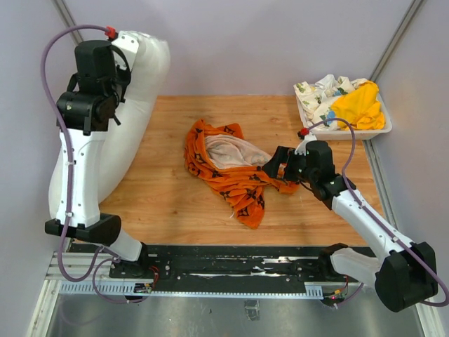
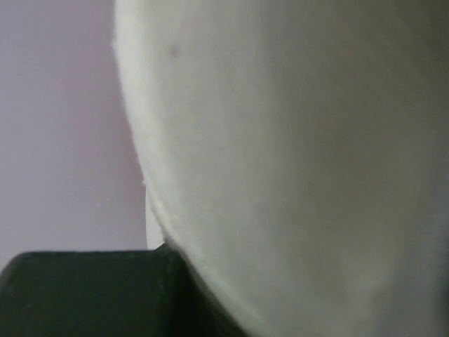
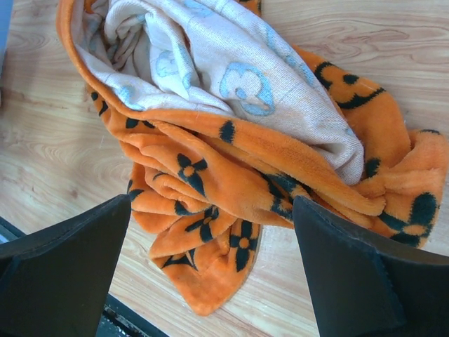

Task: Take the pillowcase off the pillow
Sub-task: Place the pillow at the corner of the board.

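Orange pillowcase [image 1: 240, 187] lies just ahead of spread right tool [image 1: 274, 164]; left tool [image 1: 121, 43] pinches pillow [image 1: 140, 91].

Wooden tabletop [image 1: 168, 203], pale lilac walls [image 1: 245, 42]

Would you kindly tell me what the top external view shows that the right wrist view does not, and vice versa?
Only the top external view: the pillow, raised at the left, and the white tray of cloths at the far right. Only the right wrist view: pale blue motifs on the cream lining of the pillowcase. Both: the pillowcase crumpled on the table, with the open right gripper close to it.
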Action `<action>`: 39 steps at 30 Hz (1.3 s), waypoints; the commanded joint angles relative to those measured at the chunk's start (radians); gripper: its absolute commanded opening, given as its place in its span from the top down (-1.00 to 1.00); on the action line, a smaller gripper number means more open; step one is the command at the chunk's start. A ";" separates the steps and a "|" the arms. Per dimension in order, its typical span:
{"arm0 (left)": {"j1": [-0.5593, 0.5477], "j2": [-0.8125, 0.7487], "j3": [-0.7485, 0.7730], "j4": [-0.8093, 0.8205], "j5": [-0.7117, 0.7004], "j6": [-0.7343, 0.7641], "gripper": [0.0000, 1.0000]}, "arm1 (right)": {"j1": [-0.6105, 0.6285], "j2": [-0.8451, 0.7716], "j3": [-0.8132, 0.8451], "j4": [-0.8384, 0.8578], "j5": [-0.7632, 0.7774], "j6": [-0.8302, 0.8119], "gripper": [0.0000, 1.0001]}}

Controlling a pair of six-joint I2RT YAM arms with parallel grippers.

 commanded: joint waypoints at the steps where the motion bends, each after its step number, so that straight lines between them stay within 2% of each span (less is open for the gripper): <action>1: 0.000 0.017 0.179 0.042 -0.006 -0.009 0.98 | -0.004 -0.026 0.047 -0.020 -0.032 -0.008 -0.98; 6: -0.007 0.011 0.221 0.002 -0.025 -0.045 0.99 | -0.004 -0.016 0.056 -0.036 -0.030 -0.015 -0.97; 11: -0.062 -0.044 0.260 -0.004 -0.064 -0.065 0.99 | 0.011 0.063 0.076 0.000 -0.054 -0.010 -0.96; 15: -0.067 -0.100 0.197 0.029 -0.051 -0.055 1.00 | 0.149 0.150 0.206 -0.043 0.101 -0.105 -0.98; 17: -0.067 -0.124 0.148 0.062 -0.040 -0.051 1.00 | 0.202 0.212 0.265 0.026 0.095 -0.098 -1.00; 21: -0.066 -0.140 0.092 0.118 -0.040 -0.025 0.99 | 0.284 0.399 0.424 0.216 -0.102 -0.025 -1.00; 25: -0.067 -0.129 0.094 0.126 -0.039 -0.011 0.99 | 0.441 0.551 0.600 0.337 -0.132 -0.019 -0.97; 28: -0.067 -0.138 0.074 0.143 -0.020 -0.019 1.00 | 0.509 0.685 0.669 0.583 -0.196 0.072 -0.97; 31: -0.067 -0.139 0.062 0.156 -0.019 -0.009 0.99 | 0.538 0.839 0.773 0.808 -0.273 0.255 -0.97; 36: -0.067 -0.140 0.056 0.172 -0.009 0.001 1.00 | 0.598 1.025 0.980 0.863 -0.299 0.323 -0.97; 39: -0.067 -0.146 0.034 0.188 -0.004 -0.002 1.00 | 0.621 1.084 1.083 0.800 -0.274 0.329 -0.98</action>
